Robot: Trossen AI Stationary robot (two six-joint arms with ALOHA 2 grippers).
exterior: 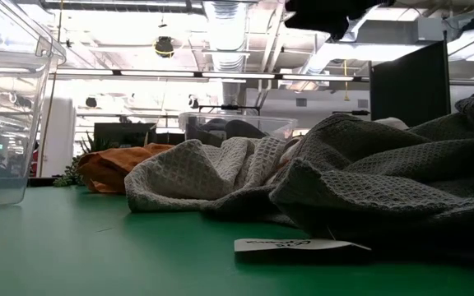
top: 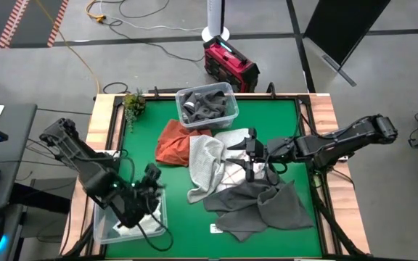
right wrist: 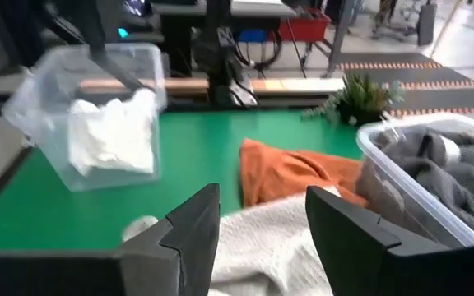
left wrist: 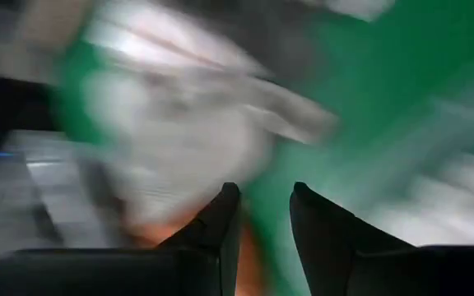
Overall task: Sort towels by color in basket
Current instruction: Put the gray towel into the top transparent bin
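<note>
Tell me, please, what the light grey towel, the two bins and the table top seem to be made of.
Light grey towel: soft woven cloth, probably cotton, with a matte waffle texture of small squares.
Far bin and near bin: clear, glossy hard plastic, since their contents show through the walls.
Table top: smooth, matte green surface with a wooden edge; the green material itself is unclear.

Rust-orange towel [top: 173,142], light grey towel [top: 205,164], dark grey towel [top: 260,206], green table [top: 300,138].

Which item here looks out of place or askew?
In the low view, a label card lies loose on the green mat.
</note>
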